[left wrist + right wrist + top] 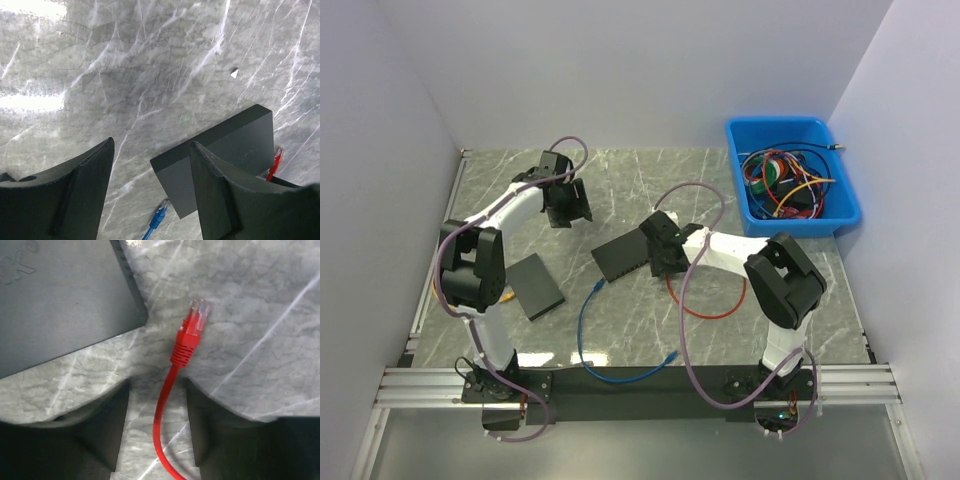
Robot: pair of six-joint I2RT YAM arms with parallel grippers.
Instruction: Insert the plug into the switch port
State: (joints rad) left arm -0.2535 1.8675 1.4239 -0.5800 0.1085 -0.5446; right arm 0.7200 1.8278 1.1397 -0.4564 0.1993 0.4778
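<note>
The black switch (623, 256) lies flat mid-table; it also shows in the left wrist view (225, 142) and the right wrist view (60, 300). A red cable (705, 305) ends in a red plug (194, 322) lying on the marble just beside the switch's corner. My right gripper (668, 262) (157, 385) is open and low over the table, one finger on each side of the red cable just behind the plug, not closed on it. My left gripper (570, 205) (151, 145) is open and empty, above the table behind the switch.
A blue cable (590, 330) runs from the switch's near end to the front edge; its plug (159, 217) lies by the switch. A second black box (537, 287) lies at the left. A blue bin (790, 175) of tangled cables stands back right.
</note>
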